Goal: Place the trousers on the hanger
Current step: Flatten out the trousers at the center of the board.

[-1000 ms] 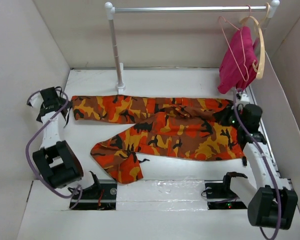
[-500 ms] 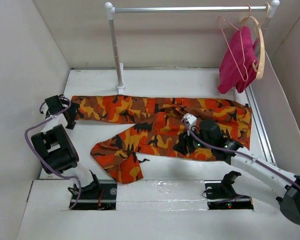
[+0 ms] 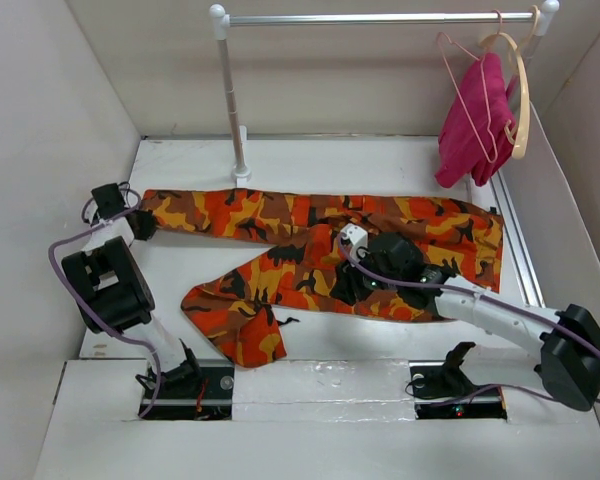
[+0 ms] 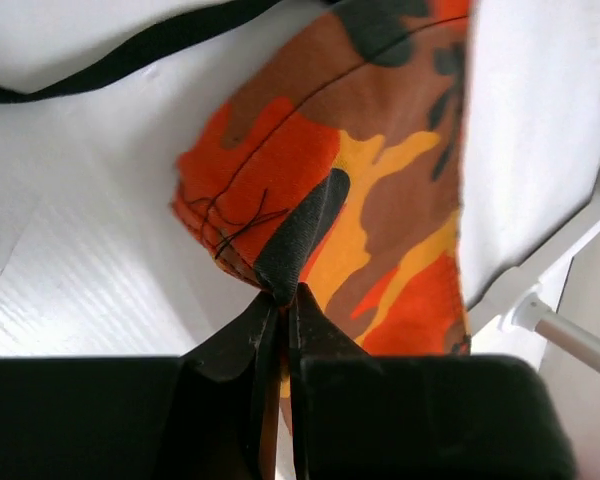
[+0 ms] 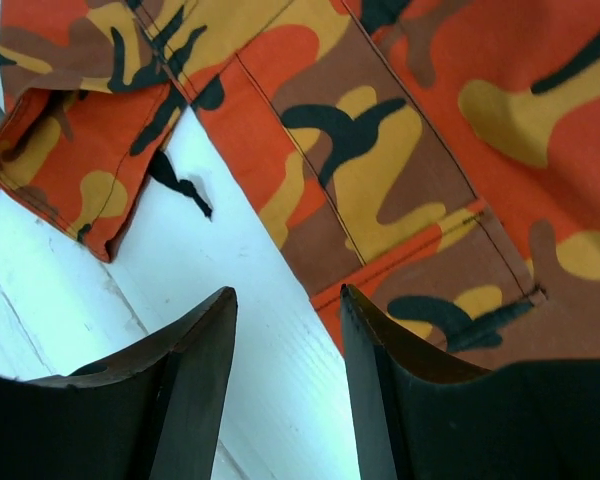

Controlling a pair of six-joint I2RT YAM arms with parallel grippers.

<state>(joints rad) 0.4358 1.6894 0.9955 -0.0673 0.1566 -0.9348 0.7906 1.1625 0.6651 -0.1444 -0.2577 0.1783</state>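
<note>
Camouflage trousers (image 3: 280, 225) lie flat across the middle of the white bench (image 3: 380, 160). The waist is towards the right edge. One leg runs straight to the left edge, and the other slants towards the near left corner, where its cuff is folded over.

The left gripper (image 4: 283, 298) sits at the left edge, its jaws pinched tight on the hem of the straight leg. In the wrist view a fold of cloth is squeezed between the fingers, and the rest of the leg runs down behind the gripper.

The right gripper (image 5: 285, 300) hovers over the middle of the trousers, on their near side. Its jaws are spread apart with nothing between them, and through the gap show bare bench and the edge of the slanted leg. From above the dark fingers show to the left of the arm's own wrist, which covers part of the cloth.

The pink wire hanger (image 3: 458, 70) hangs by its hook from the rail (image 3: 380, 18) above the far right corner, well apart from the trousers. A magenta cloth (image 3: 475, 125) and a pale wooden hanger (image 3: 522, 100) hang right beside it, overlapping it. Which hanger carries the cloth is hard to tell
</note>
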